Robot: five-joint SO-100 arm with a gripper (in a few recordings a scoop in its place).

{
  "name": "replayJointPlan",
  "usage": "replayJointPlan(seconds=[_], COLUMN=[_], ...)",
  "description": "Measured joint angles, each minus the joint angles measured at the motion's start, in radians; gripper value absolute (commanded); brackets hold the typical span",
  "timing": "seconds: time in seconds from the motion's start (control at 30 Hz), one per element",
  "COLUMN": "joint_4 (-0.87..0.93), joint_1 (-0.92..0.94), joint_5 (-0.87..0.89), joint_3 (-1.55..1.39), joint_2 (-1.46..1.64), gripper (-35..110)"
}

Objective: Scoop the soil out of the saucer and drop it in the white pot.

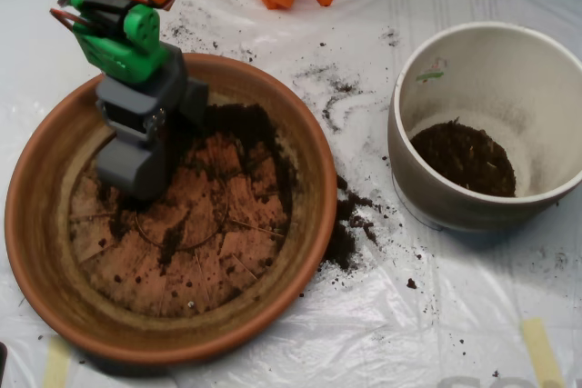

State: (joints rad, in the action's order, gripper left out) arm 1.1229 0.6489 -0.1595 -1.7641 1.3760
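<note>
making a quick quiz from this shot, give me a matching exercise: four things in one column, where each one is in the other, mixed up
Things
1. gripper
2. white pot
3. saucer
4. spilled soil

Places
A. right side of the picture, a dark patch of soil at its bottom
B. on the plastic sheet between the two dishes
C. down inside the terracotta dish, upper left part
D. left side of the picture, mostly bare grooved floor

Pairs: 1-C, 2-A, 3-D, 4-B
</note>
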Motion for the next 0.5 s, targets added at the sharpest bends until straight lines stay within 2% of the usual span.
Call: replayJointPlan(seconds=[0.2,0.37,0.5], joint_4=[-0.067,-0.075,-0.074], joint_1=[-0.008,-0.025,-0.071], joint_5=[-0.005,-0.006,0.006], joint_3=[-0.117,-0.189,-0.206], joint_2=[0.092,0.138,0.141], gripper=[8,0,0])
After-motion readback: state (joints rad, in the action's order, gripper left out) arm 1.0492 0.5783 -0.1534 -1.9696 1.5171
